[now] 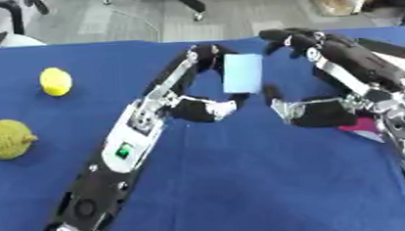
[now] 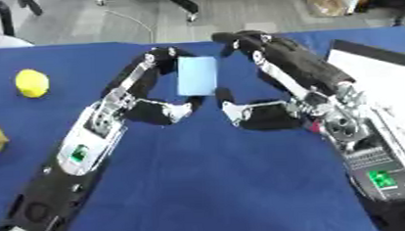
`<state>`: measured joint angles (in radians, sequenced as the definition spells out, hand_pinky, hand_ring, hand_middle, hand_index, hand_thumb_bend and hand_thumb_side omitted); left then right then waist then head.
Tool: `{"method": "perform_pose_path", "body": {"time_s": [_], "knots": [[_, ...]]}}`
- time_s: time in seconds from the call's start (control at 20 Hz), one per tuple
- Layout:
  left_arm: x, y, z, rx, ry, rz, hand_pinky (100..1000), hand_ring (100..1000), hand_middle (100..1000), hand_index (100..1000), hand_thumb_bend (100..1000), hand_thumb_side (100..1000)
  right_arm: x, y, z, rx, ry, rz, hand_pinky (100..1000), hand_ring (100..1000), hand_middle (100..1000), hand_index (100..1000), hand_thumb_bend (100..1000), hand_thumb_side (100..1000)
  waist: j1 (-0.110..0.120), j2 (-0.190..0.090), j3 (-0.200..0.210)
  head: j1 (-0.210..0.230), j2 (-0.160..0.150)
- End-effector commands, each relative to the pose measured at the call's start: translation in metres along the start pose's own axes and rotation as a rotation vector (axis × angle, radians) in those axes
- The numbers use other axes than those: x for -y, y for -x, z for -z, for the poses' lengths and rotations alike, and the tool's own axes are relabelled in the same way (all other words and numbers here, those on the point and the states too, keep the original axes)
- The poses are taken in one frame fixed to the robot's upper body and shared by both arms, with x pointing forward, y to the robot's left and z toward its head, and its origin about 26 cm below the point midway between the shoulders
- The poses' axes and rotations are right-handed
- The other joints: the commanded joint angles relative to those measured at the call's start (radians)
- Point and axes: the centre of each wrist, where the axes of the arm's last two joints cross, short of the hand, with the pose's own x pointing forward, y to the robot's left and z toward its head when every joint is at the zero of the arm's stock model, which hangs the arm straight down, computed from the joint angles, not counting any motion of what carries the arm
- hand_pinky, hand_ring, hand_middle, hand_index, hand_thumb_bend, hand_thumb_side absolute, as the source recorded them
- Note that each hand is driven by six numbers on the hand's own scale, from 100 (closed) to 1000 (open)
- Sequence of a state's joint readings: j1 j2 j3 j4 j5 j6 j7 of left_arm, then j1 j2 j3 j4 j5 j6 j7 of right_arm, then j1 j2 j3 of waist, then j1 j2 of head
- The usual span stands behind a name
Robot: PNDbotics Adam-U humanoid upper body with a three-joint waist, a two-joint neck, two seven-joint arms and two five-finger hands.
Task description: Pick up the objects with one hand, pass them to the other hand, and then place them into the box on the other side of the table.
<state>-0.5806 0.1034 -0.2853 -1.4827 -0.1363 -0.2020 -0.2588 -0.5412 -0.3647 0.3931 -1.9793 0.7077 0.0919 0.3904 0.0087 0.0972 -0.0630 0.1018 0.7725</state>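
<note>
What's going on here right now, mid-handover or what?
Looks like mid-handover. The left robot hand holds a pale blue card-like block upright above the blue table, fingers and thumb curled round it. The right robot hand is curved close beside the block, apparently not gripping it yet. The white box waits at the right edge. A yellow lemon and a bumpy green-yellow fruit lie on the left.

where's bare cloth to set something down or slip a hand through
Free: the blue tablecloth between the two forearms, and the far-left strip behind the lemon. Crowded: mid-table, where left hand and right hand close around the pale blue card.
</note>
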Motion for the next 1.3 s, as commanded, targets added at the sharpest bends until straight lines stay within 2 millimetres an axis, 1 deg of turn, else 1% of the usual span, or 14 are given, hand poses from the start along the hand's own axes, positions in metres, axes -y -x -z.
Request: {"method": "perform_pose_path", "body": {"time_s": [0.05, 0.15, 0.3, 0.55, 0.8, 1.15, 1.3], "knots": [[-0.0057, -0.0054, 0.0062, 0.010, -0.019, 0.020, 680, 470, 447, 491, 100, 100, 0.0110, -0.0033, 0.0002, 0.019, 0.021, -0.028, 765, 960, 773, 970, 100, 331, -0.016, 0.006, -0.001, -0.002, -0.002], [-0.0057, -0.0035, 0.0065, -0.002, -0.025, 0.020, 681, 471, 447, 491, 100, 100, 0.0112, -0.0036, 0.0005, 0.023, 0.008, -0.029, 766, 961, 773, 970, 100, 301, -0.016, 0.006, 0.000, -0.004, -0.002], [-0.0052, -0.0018, 0.0070, -0.008, -0.029, 0.020, 681, 471, 447, 491, 100, 100, 0.0118, -0.0040, 0.0010, 0.026, -0.008, -0.028, 770, 963, 775, 973, 100, 307, -0.016, 0.007, 0.000, -0.004, -0.002], [-0.0041, -0.0004, 0.0079, -0.007, -0.027, 0.023, 682, 471, 448, 491, 100, 100, 0.0131, -0.0051, 0.0022, 0.026, -0.032, -0.033, 778, 964, 778, 977, 100, 357, -0.017, 0.007, 0.001, -0.007, -0.002], [-0.0028, -0.0018, 0.0095, 0.009, -0.017, 0.028, 684, 472, 448, 491, 100, 100, 0.0143, -0.0064, 0.0035, 0.022, -0.045, -0.037, 781, 964, 780, 979, 100, 435, -0.017, 0.006, 0.002, -0.010, -0.002], [0.0003, -0.0037, 0.0109, 0.031, 0.002, 0.028, 685, 472, 448, 491, 100, 100, 0.0164, -0.0074, 0.0049, 0.009, -0.051, -0.053, 791, 961, 782, 978, 100, 504, -0.017, 0.007, 0.004, -0.015, -0.002], [0.0013, -0.0047, 0.0119, 0.038, 0.007, 0.030, 685, 473, 448, 491, 100, 100, 0.0164, -0.0065, 0.0041, -0.003, -0.057, -0.065, 797, 958, 783, 977, 100, 520, -0.018, 0.007, 0.005, -0.017, -0.002]]}}
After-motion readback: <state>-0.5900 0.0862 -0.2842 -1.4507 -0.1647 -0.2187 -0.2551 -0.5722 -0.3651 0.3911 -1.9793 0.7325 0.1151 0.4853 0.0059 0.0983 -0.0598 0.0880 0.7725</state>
